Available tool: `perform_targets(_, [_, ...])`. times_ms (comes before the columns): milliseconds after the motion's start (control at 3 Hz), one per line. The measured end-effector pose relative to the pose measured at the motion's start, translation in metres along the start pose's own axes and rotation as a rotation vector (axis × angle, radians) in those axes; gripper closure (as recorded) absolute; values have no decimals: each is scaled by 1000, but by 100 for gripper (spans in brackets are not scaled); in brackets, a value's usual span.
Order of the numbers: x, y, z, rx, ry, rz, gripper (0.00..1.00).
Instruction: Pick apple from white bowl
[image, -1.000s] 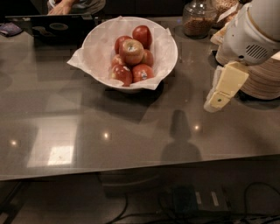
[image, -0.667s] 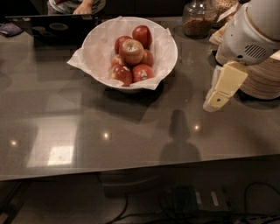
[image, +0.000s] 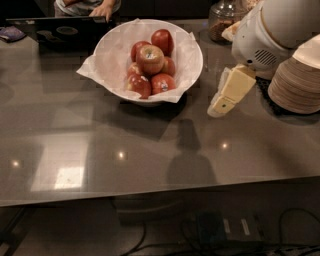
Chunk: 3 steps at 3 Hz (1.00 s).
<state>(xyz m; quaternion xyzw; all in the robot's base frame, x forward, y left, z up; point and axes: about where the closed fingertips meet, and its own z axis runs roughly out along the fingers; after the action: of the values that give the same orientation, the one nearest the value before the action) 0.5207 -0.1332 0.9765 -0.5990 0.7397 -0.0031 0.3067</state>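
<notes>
Hazard entry — your gripper (image: 220, 106), right of the white bowl (image: 199, 70), grip state unreadable — could snag the paper (image: 89, 73) or dislodge neighbouring apples (image: 161, 84) reaching the apple (image: 150, 58).

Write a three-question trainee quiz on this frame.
1. True or false: the pale yellow end effector hangs outside the wide white paper-lined bowl, to its right in the view.
2. What tops the fruit pile? A) large red apple with yellow-tan top B) banana C) orange
3. Fill in: the pale round stack at the right edge is made of ____.
Key: 1 true; 2 A; 3 plates.
</notes>
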Motion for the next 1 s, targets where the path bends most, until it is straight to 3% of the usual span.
perform_targets(333, [-28, -13, 12, 29, -89, -26, 0])
perform_targets(667, [-28, -13, 12, 29, -89, -26, 0])
perform_targets(1000, [-32, -26, 25, 50, -145, 18, 0])
